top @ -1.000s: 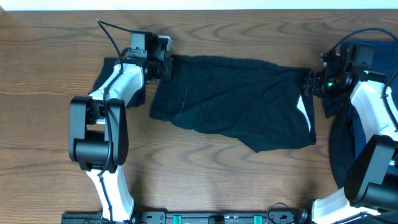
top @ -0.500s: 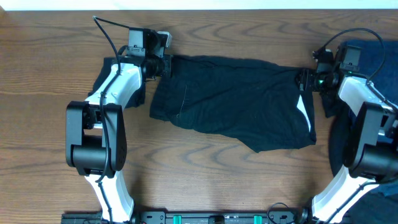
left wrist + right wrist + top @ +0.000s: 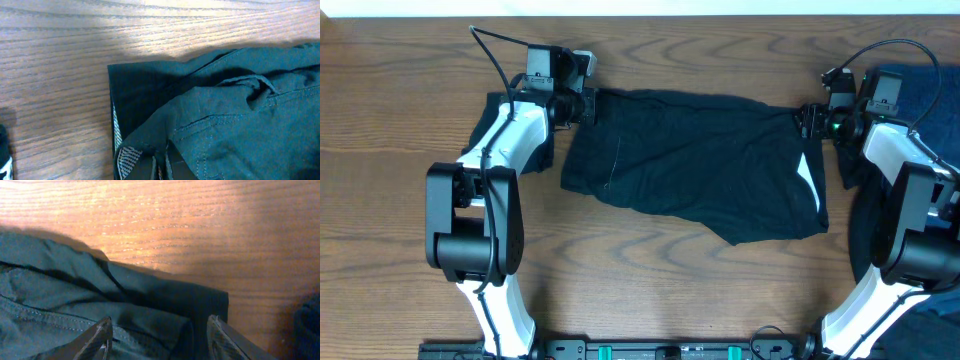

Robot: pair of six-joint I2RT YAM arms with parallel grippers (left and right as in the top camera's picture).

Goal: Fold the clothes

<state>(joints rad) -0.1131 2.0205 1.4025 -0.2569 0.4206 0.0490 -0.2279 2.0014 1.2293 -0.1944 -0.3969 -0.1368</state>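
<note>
Black garment [image 3: 700,160] sits in the middle of the desk [image 3: 650,290]. It's spread fairly flat, long axis running 9 to 3 o'clock in the overhead view, with the pale edge [image 3: 807,182] at its 3 o'clock end.

Our left hand [image 3: 582,106] is at the 10 o'clock corner, clamped shut on that corner as far as we can tell. Our right hand [image 3: 807,124] is at the 2 o'clock corner, fingers [image 3: 97,336] apart with the corner fold lying between them, not pinched yet.

So from both hands the garment lies toward 6 o'clock, each hand nearest its own corner. We reckon the fold goes 12 to 6, across the short way, once the right one bites.

Navy cloth [image 3: 920,85] is piled at 3 o'clock by the right arm.
</note>
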